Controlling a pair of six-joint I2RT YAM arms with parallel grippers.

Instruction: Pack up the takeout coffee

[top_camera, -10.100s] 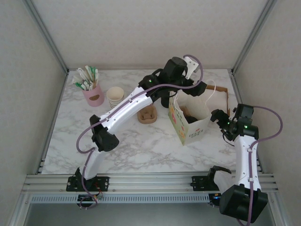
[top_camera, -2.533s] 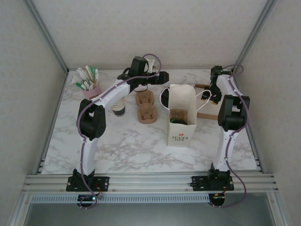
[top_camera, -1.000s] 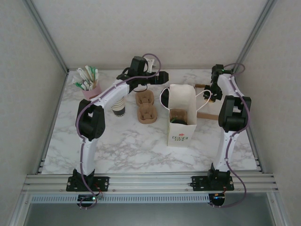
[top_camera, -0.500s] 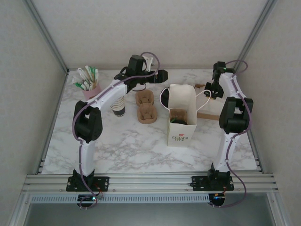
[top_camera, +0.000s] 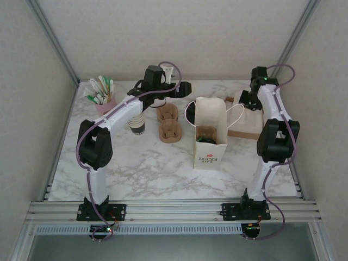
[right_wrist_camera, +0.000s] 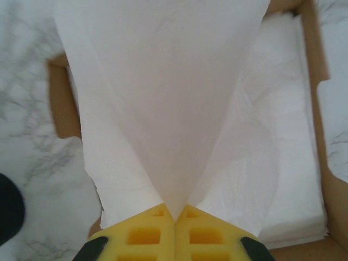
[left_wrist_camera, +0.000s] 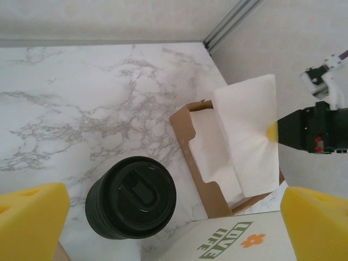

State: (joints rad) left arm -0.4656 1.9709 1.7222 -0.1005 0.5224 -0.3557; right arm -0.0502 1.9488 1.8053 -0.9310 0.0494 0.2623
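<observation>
Okay, right gripper [right_wrist_camera: 175, 216] clamped on a napkin [right_wrist_camera: 163, 81] over the far-right napkin box [left_wrist_camera: 182, 137]; coffee [top_camera: 205, 134] sits inside the bag [top_camera: 212, 115], near-left of it; left gripper [top_camera: 186, 87] gapes wide, holding nothing.

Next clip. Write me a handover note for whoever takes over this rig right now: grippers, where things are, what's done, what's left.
Left gripper: open, empty, hovering at the back above the black lid stack.
Right gripper: shut on the middle of one edge of a white napkin, which drapes down to the brown napkin box.
Paper bag: upright, mid-table. A dark shape in a brown holder inside looks like the takeout coffee, too small to confirm.
Done: coffee apparently bagged.
Left: probably drop the napkin into the bag.
</observation>
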